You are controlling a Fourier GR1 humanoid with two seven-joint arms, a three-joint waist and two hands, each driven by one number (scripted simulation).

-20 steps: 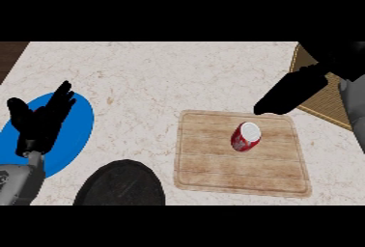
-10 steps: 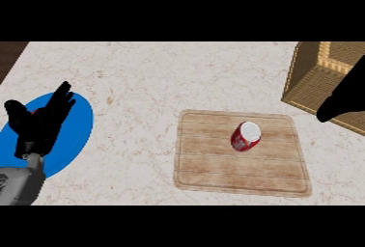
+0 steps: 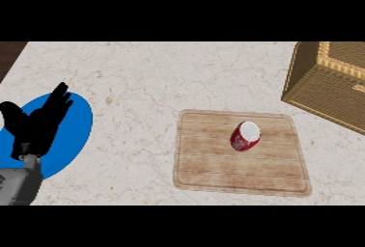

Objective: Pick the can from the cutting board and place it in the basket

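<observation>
Head view, and my right hand is gone from sight: half a second back its dark shape still hung at the right edge beside the basket, and a second back it reached in over the top right corner of the cutting board. More of the basket shows now too.

The can [image 3: 245, 136] has not budged. It stands upright on the cutting board [image 3: 214, 169], in the board's upper right part, red side and white top showing, nothing touching it.

My left hand [image 3: 37, 124] sits well left of the board, where it was before, fingers spread wide and pointing up, holding nothing. It hovers over the blue plate [image 3: 75, 130], which lies on the worktop [image 3: 143, 77] left of the board.

The basket [image 3: 324, 84] stands up and to the right of the board, apart from it, cut off by the right edge.

Count: one can, one cutting board, one basket, one blue plate, one hand in sight.
</observation>
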